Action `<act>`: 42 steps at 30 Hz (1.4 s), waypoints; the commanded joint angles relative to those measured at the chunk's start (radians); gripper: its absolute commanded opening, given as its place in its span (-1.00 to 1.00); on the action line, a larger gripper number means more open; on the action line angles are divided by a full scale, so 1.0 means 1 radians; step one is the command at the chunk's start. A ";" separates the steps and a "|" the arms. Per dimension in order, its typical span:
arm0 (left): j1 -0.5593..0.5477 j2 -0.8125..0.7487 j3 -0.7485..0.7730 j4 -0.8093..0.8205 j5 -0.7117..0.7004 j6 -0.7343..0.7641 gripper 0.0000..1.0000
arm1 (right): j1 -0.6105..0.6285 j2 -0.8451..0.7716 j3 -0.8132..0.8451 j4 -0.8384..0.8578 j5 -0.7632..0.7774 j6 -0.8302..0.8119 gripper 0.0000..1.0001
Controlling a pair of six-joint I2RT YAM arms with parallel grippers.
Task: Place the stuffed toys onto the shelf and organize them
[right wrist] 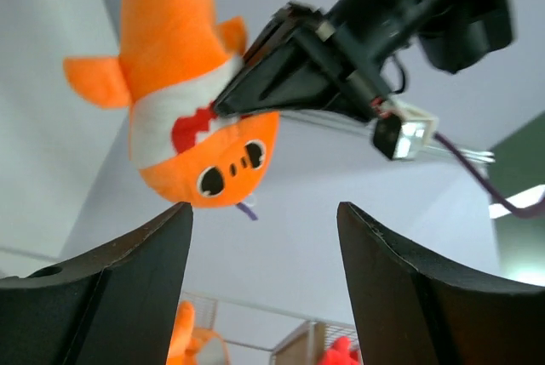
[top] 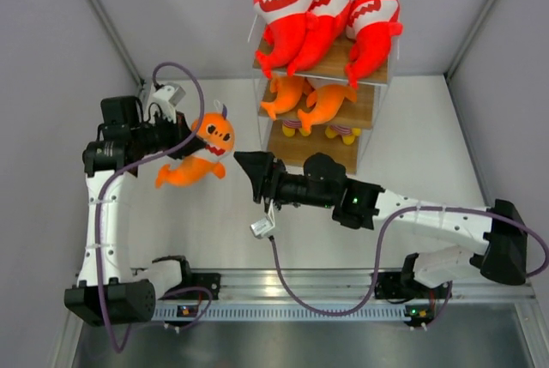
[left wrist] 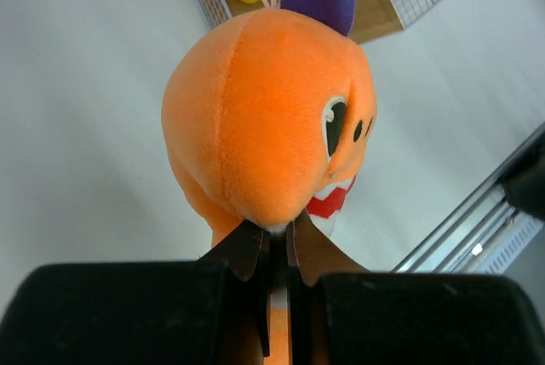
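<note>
— Up at one o'clock, what does the shelf [top: 364, 113] hold?
— Three plush red sharks [top: 322, 16] sit on its top wooden board and two orange fish [top: 310, 98] on the middle one. The frame is thin white wire.
— And the third fish [top: 202, 149]?
— It's at nine o'clock, soft and fork-tailed, lifted off the counter [top: 232, 239], with the left pincer [left wrist: 274, 237] clamped on its head. The right pincer [right wrist: 262, 212], at seven o'clock of the shelf, has its fingers apart and empty.

Top external looked steeply down from the near side, whole table [top: 420, 128] in frame. Left wrist sat tight behind the orange fish plush [left wrist: 264, 127]. Right wrist faced that same plush from farther off.
</note>
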 commanded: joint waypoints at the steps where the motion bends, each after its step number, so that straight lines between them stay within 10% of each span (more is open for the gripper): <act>1: 0.003 0.005 0.072 0.189 -0.093 -0.265 -1.00 | 0.074 -0.034 -0.048 0.268 0.041 -0.034 0.39; 20: 0.018 0.017 0.135 0.237 -0.030 -0.468 -1.00 | 0.125 0.558 0.262 0.661 0.101 -0.342 0.42; 42: 0.028 0.021 0.130 0.237 0.016 -0.468 -1.00 | 0.055 0.603 0.300 0.611 0.160 -0.370 0.11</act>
